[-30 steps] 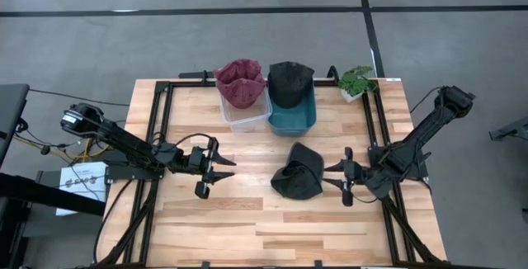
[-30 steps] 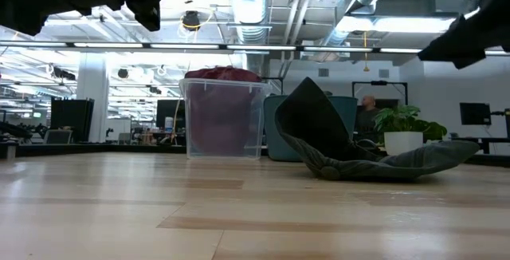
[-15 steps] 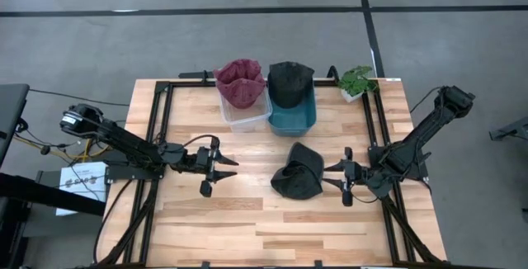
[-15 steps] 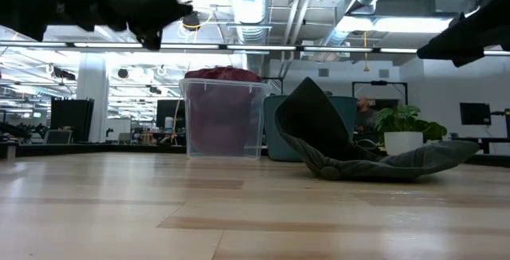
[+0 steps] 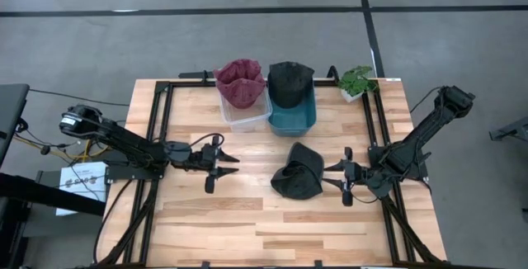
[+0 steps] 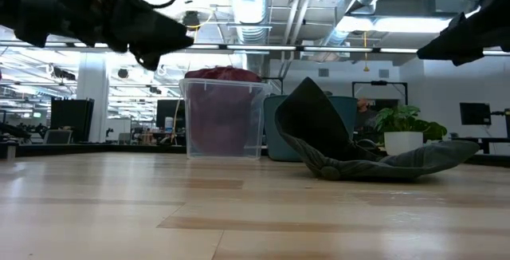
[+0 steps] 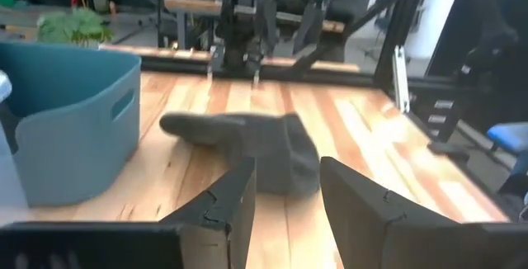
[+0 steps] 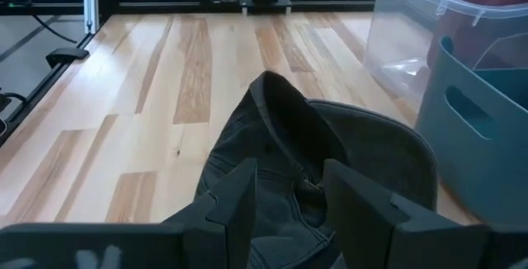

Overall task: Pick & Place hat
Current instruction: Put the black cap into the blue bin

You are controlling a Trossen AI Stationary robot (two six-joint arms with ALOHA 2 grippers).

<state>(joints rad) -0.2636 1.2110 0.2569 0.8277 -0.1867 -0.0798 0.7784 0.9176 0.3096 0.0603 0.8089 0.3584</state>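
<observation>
Two hats already sit in containers at the far edge of the worktop (image 5: 272, 228); one more lies loose, so the job looks partly done, with the last pick and drop left to do.

At nine o'clock from the table's middle, the left claw (image 5: 221, 168) hangs above bare wood, its fingers spread moderately and holding nothing, aimed toward three o'clock at the loose hat and well apart from it. At about eleven o'clock, a maroon hat (image 5: 240, 82) fills the clear bin (image 5: 244, 119). Touching that bin, at twelve o'clock, the teal bin (image 5: 292, 117) carries a dark hat (image 5: 290, 81) across its far half.

Just right of centre lies the loose dark hat (image 5: 299, 172), crumpled on the wood and near the teal bin. Its long axis seems to run from eleven o'clock to five, though the slumped cloth makes this hard to read. In the low view one flap stands up in a peak while the rest trails flat.

At three o'clock the right claw (image 5: 346, 176) hovers just beside the hat, fingers parted and empty, pointing toward nine o'clock straight at the cloth; its wrist view shows the hat between and beyond its fingers (image 8: 231, 207). At one o'clock a potted plant (image 5: 357, 81) stands in the corner.
</observation>
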